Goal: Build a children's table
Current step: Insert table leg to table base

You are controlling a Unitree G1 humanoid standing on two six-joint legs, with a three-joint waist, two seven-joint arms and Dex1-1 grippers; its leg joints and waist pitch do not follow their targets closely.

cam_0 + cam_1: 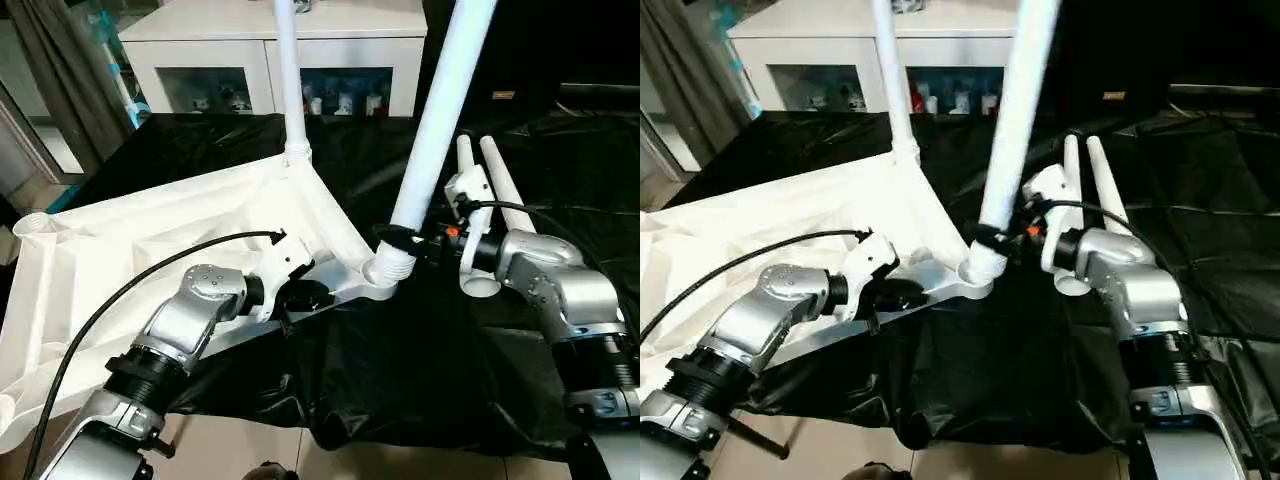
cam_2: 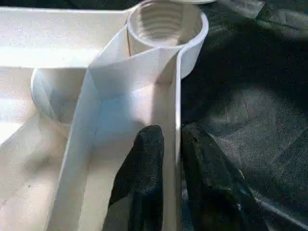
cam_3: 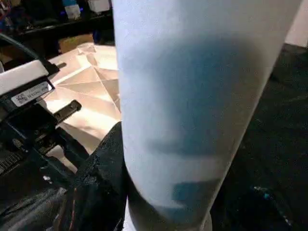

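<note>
The left tool [image 1: 300,296] pinches the tabletop [image 1: 120,260] rim, one finger on each side of the wall. The tabletop lies upside down on black sheeting [image 1: 400,360]. At its near corner socket, the right tool [image 1: 405,240] clasps a standing leg [image 1: 440,120]. Two spare legs [image 1: 490,190] lie beside that corner.

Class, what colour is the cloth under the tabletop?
Black cloth, clearest in the left eye view.

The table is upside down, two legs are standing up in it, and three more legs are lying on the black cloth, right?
Almost. Just two spare legs lie on the black cloth, not three; the left eye view shows them. The table is upside down with two legs standing up.
</note>
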